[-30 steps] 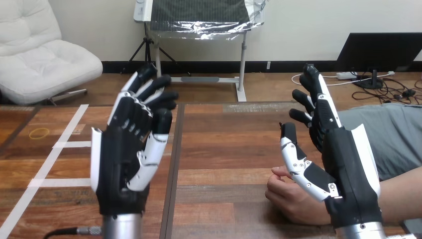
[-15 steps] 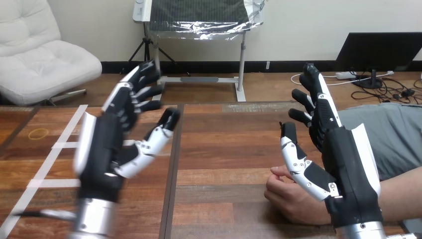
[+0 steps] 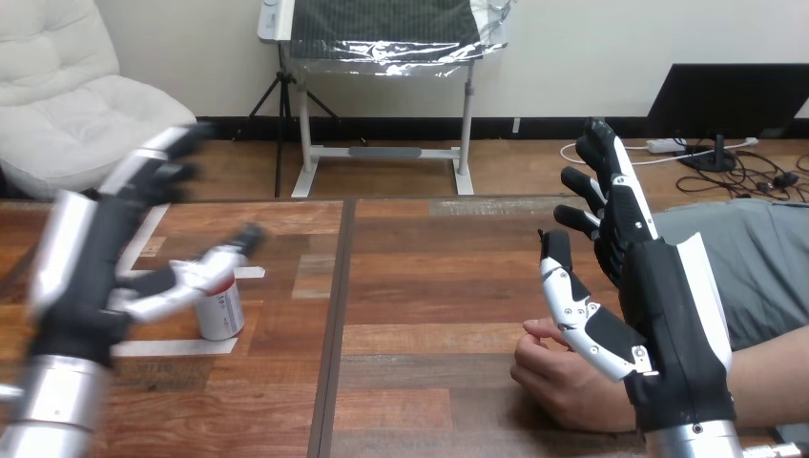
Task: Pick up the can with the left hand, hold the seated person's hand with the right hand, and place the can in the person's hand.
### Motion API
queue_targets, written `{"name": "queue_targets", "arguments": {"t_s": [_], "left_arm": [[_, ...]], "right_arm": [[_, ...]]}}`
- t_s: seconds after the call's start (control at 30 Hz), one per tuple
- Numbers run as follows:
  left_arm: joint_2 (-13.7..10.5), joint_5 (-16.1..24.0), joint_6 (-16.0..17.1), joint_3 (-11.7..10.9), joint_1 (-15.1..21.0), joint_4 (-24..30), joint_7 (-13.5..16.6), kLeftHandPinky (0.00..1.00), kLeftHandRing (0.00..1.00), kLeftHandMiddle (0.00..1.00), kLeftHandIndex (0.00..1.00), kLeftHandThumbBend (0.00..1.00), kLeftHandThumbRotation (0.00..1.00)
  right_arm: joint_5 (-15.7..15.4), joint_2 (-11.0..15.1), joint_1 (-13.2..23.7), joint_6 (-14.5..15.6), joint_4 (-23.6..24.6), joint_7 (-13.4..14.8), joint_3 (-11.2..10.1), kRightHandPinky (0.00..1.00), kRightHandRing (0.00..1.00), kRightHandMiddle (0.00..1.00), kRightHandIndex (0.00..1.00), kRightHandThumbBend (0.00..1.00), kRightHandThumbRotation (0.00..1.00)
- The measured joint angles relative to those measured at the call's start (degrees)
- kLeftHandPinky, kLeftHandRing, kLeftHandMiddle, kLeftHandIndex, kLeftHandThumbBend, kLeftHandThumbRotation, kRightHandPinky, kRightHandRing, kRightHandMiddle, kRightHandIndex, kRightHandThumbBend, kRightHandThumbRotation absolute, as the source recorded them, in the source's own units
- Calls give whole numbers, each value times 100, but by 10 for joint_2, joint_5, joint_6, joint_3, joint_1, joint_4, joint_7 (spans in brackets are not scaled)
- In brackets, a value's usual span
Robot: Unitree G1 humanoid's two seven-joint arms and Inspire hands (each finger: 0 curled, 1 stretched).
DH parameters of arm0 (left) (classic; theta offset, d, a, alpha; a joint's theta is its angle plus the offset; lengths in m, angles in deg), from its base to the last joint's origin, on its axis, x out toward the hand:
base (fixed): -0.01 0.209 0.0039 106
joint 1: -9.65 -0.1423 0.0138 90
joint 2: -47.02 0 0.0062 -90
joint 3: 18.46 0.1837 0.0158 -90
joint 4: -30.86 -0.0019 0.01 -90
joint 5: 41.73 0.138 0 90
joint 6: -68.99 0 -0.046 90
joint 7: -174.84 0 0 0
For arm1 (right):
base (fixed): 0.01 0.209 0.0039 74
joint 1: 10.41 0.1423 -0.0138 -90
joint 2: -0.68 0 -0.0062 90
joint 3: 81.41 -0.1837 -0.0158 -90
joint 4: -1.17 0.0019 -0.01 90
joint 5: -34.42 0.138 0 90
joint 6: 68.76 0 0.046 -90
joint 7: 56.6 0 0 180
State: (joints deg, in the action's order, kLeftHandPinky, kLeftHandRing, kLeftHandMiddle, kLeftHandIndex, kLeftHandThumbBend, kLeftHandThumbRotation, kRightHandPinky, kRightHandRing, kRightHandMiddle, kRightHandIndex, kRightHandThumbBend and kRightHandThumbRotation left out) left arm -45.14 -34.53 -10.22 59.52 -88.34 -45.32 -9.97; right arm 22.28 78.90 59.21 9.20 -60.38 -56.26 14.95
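Observation:
A small can (image 3: 220, 305) with a white and red label stands upright on the table (image 3: 429, 286), left of the middle. My left hand (image 3: 91, 248) hovers open just left of the can, its thumb reaching over the can's top without gripping it. My right hand (image 3: 649, 305) is raised at the right, fingers straight and open. The person's hand (image 3: 553, 377) rests on the table under and just left of my right hand's thumb, loosely curled; I cannot tell whether they touch.
White tape lines (image 3: 143, 286) run across the table's left part. A dark seam (image 3: 336, 324) divides the tabletop down the middle. The person's forearm (image 3: 773, 372) comes in from the right edge.
My left hand has swung left, uncovering the can that stood behind it. My right hand and the person's hand have stayed where they were.

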Motion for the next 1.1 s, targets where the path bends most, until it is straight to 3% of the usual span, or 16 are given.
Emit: {"name": "queue_targets", "arguments": {"t_s": [0.27,1.1], "left_arm": [[-37,19,-21,-26,5,1,-4,84,86,88,86,73,29],[-106,55,-50,-23,82,-40,-51,83,85,88,86,76,33]], "right_arm": [[2,0,5,0,0,-1,0,84,93,98,99,0,0],[5,4,6,4,0,-4,-7,84,93,98,98,0,0]]}}
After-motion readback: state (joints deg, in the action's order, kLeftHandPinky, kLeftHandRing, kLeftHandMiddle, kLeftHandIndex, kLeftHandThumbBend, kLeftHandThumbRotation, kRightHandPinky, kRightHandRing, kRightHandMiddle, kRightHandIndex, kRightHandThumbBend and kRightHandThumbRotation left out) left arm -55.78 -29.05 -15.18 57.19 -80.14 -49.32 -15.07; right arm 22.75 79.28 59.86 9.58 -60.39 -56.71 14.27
